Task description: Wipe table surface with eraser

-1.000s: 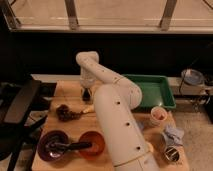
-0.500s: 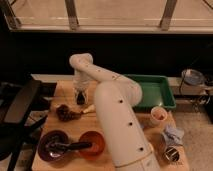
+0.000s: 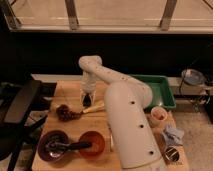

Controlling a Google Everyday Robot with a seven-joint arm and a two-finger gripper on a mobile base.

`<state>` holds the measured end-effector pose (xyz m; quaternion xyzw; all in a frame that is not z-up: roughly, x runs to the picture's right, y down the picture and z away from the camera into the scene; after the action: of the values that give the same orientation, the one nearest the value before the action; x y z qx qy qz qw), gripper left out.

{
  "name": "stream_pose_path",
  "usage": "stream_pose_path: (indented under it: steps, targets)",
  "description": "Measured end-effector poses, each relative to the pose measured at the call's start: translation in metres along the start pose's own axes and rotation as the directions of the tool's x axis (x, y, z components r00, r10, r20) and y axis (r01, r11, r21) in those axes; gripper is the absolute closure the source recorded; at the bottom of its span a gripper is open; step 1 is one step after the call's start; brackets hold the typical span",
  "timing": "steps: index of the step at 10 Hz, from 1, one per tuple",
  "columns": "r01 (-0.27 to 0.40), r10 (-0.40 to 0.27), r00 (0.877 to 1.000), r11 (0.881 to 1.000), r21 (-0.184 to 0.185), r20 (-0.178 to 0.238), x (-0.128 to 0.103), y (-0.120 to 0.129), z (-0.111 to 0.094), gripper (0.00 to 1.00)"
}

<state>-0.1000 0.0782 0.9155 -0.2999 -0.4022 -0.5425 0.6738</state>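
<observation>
The light tan table surface [image 3: 67, 92] fills the middle of the view. My white arm rises from the bottom right and bends over at the far side. My gripper [image 3: 87, 99] hangs down from it, low over the left-centre of the tabletop. It is just above the end of a pale yellow oblong thing [image 3: 96, 106] lying on the wood. I cannot pick out the small black eraser; it may be hidden under or in the gripper.
A dark bunch of fruit [image 3: 67, 112] lies left of the gripper. Two brown bowls [image 3: 54, 145] [image 3: 93, 143] with a dark utensil stand at the front left. A green tray [image 3: 161, 90], a cup [image 3: 159, 116] and a blue-grey pad [image 3: 173, 135] are on the right. A black chair [image 3: 20, 107] stands at the left.
The arm's upper joint and the gripper swung a little left half a second ago and have come back right. The gripper stays low over the table near the yellow thing.
</observation>
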Motion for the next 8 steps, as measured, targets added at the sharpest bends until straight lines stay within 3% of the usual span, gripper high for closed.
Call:
stream_pose_path:
  steps: [1,2,5,8]
  targets:
    - [0.006,-0.005,1.000,0.998,0.068,-0.012,0.010,0.009,-0.008,1.00]
    - [0.027,-0.024,0.999,0.994,0.110,-0.029,0.023,0.005,-0.013,1.00]
    - [0.103,-0.097,0.994,0.986,0.129,-0.053,0.036,-0.029,-0.018,1.00]
    - [0.225,-0.219,0.974,0.966,0.125,-0.059,0.029,-0.082,-0.013,1.00]
